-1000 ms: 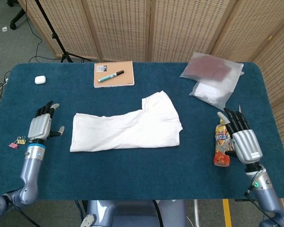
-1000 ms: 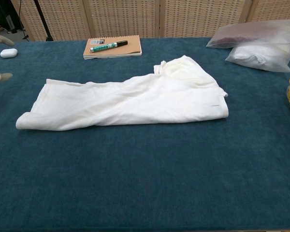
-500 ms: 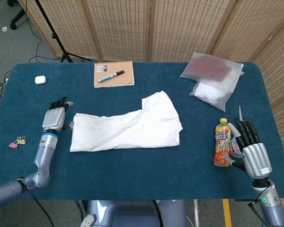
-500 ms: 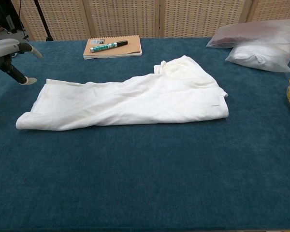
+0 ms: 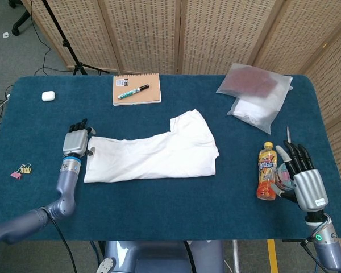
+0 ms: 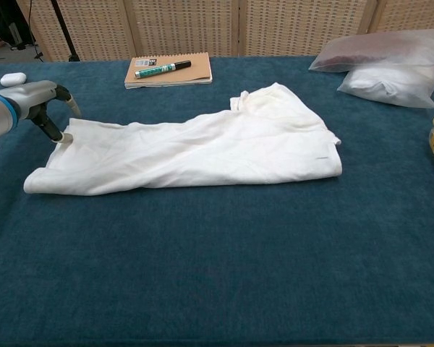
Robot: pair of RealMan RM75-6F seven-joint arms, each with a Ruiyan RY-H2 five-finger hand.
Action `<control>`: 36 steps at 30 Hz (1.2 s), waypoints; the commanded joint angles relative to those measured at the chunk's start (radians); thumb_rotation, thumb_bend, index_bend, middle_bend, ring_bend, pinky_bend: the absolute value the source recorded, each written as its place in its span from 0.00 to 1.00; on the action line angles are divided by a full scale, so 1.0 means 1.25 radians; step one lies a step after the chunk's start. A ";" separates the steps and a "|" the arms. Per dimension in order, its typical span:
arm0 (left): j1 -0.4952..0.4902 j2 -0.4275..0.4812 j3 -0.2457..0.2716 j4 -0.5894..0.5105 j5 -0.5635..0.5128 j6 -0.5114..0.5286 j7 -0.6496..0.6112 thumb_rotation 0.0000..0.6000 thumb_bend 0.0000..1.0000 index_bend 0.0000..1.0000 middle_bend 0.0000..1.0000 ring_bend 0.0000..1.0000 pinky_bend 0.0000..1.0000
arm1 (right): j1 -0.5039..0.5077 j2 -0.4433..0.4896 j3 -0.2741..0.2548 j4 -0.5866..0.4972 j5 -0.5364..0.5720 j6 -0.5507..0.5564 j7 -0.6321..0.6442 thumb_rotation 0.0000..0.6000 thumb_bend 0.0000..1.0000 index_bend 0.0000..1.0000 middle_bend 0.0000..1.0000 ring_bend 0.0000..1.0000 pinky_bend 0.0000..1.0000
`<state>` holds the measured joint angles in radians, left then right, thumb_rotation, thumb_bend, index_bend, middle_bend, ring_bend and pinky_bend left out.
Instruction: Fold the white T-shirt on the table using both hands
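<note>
While the white T-shirt (image 5: 153, 154) lies half-folded mid-table, the left hand (image 5: 77, 140) touches its left edge, fingers apart, gripping nothing; the right hand (image 5: 304, 176) hovers spread and empty beside a bottle (image 5: 265, 178).

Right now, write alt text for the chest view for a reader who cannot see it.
A partly folded white T-shirt lies on a blue table, the robot's left hand reaching its left edge. Behind sit a notebook with a marker, and two plastic bags.
</note>
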<state>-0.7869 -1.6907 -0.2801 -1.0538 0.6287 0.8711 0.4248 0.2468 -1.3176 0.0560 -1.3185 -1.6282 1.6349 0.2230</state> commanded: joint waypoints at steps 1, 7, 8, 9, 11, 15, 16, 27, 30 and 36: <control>-0.005 -0.016 -0.005 0.021 -0.007 -0.003 0.002 1.00 0.34 0.36 0.00 0.00 0.00 | -0.001 -0.001 0.002 0.001 0.002 -0.004 0.002 1.00 0.00 0.00 0.00 0.00 0.00; -0.002 -0.032 -0.013 0.042 -0.016 0.003 0.003 1.00 0.35 0.37 0.00 0.00 0.00 | -0.002 -0.001 0.005 0.002 -0.002 -0.009 0.006 1.00 0.00 0.00 0.00 0.00 0.00; -0.001 -0.033 -0.014 0.044 -0.017 0.003 0.004 1.00 0.35 0.38 0.00 0.00 0.00 | -0.003 -0.001 0.005 0.002 -0.003 -0.010 0.006 1.00 0.00 0.00 0.00 0.00 0.00; -0.001 -0.034 -0.015 0.045 -0.018 0.003 0.004 1.00 0.35 0.38 0.00 0.00 0.00 | -0.003 -0.001 0.005 0.002 -0.003 -0.011 0.007 1.00 0.00 0.00 0.00 0.00 0.00; 0.002 -0.035 -0.014 0.047 -0.020 0.001 0.007 1.00 0.35 0.38 0.00 0.00 0.00 | -0.004 -0.001 0.005 0.001 -0.003 -0.015 0.008 1.00 0.00 0.00 0.00 0.00 0.00; 0.006 -0.038 -0.017 0.047 -0.021 -0.001 0.004 1.00 0.35 0.45 0.00 0.00 0.00 | -0.005 0.000 0.006 -0.001 -0.005 -0.016 0.010 1.00 0.00 0.00 0.00 0.00 0.00; 0.007 -0.039 -0.019 0.048 -0.021 0.001 0.003 1.00 0.35 0.47 0.00 0.00 0.00 | -0.006 0.000 0.007 -0.001 -0.005 -0.017 0.010 1.00 0.00 0.00 0.00 0.00 0.00; 0.011 -0.061 -0.028 0.069 -0.015 0.024 0.013 1.00 0.39 0.60 0.00 0.00 0.00 | -0.007 0.003 0.009 -0.002 -0.006 -0.027 0.019 1.00 0.00 0.00 0.00 0.00 0.00; 0.012 -0.064 -0.032 0.074 -0.010 0.022 0.010 1.00 0.44 0.63 0.00 0.00 0.00 | -0.008 0.004 0.010 -0.003 -0.006 -0.030 0.021 1.00 0.00 0.00 0.00 0.00 0.00; 0.015 -0.059 -0.043 0.071 -0.012 0.024 0.010 1.00 0.54 0.67 0.00 0.00 0.00 | -0.009 0.005 0.011 -0.004 -0.008 -0.033 0.021 1.00 0.00 0.00 0.00 0.00 0.00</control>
<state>-0.7690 -1.7656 -0.3327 -0.9644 0.6153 0.9008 0.4364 0.2358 -1.3117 0.0693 -1.3238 -1.6376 1.5945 0.2486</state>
